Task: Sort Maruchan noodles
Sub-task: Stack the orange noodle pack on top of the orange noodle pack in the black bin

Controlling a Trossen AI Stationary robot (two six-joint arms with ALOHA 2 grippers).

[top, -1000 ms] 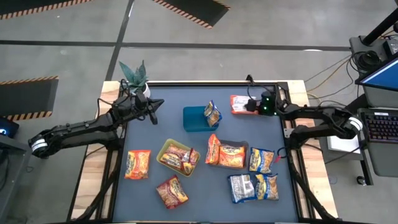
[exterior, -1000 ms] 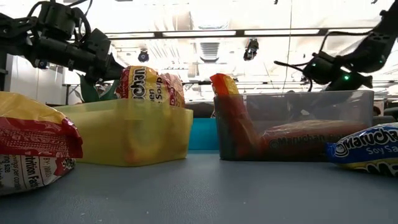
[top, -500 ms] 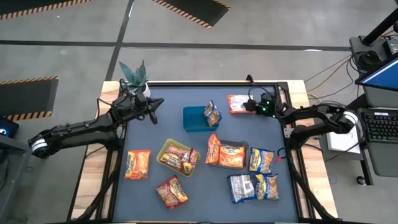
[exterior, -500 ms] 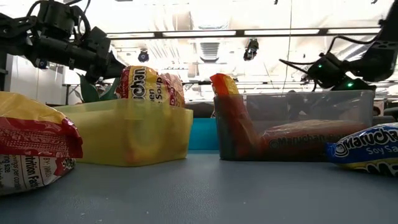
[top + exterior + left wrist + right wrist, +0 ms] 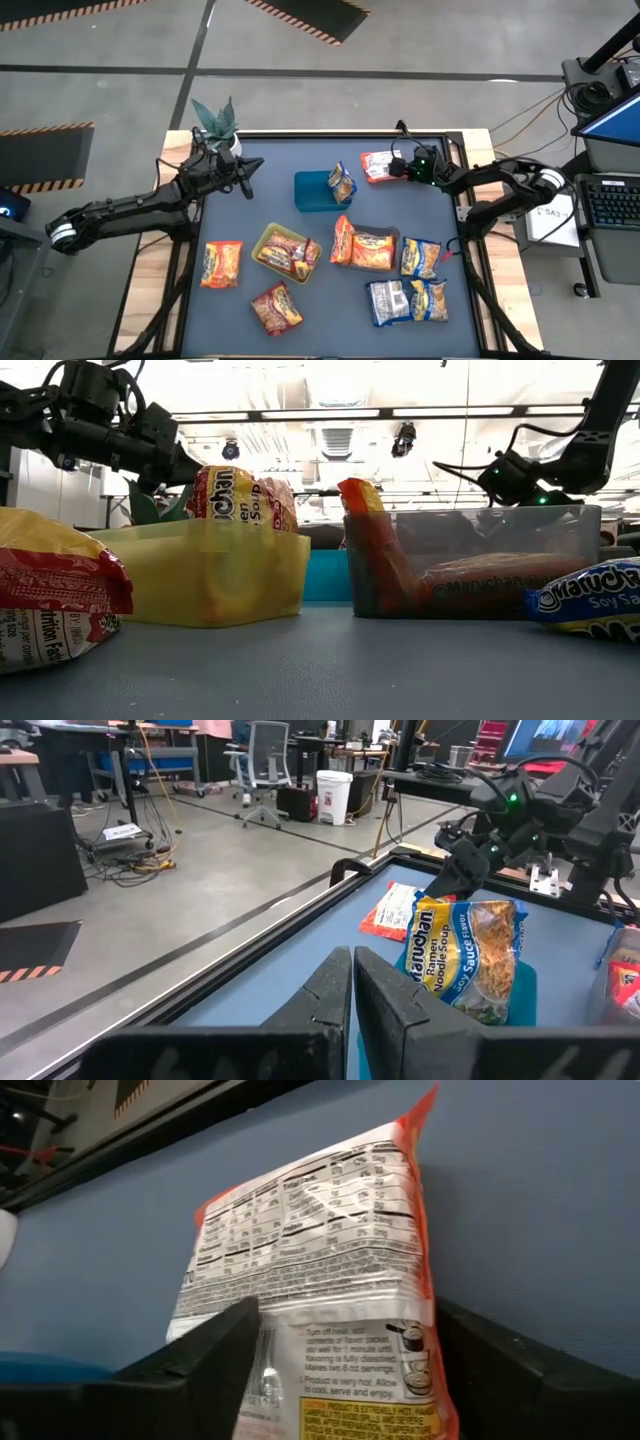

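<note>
High view: the right claw (image 5: pixel 398 167) reaches to the orange-and-white noodle packet (image 5: pixel 377 166) lying flat near the tabletop's (image 5: pixel 290 150) far edge, right of the blue tray (image 5: pixel 312 192). Its fingers (image 5: pixel 210 1365) stand wide apart on either side of the packet's end. The left claw (image 5: pixel 251 166) waits, shut and empty, near the far left corner.

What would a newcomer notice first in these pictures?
Probably the bright noodle packets scattered over the blue table, some already in the yellow-green tray and black tray. Next, the right gripper at the far edge, its open fingers astride an orange packet lying flat.
</note>
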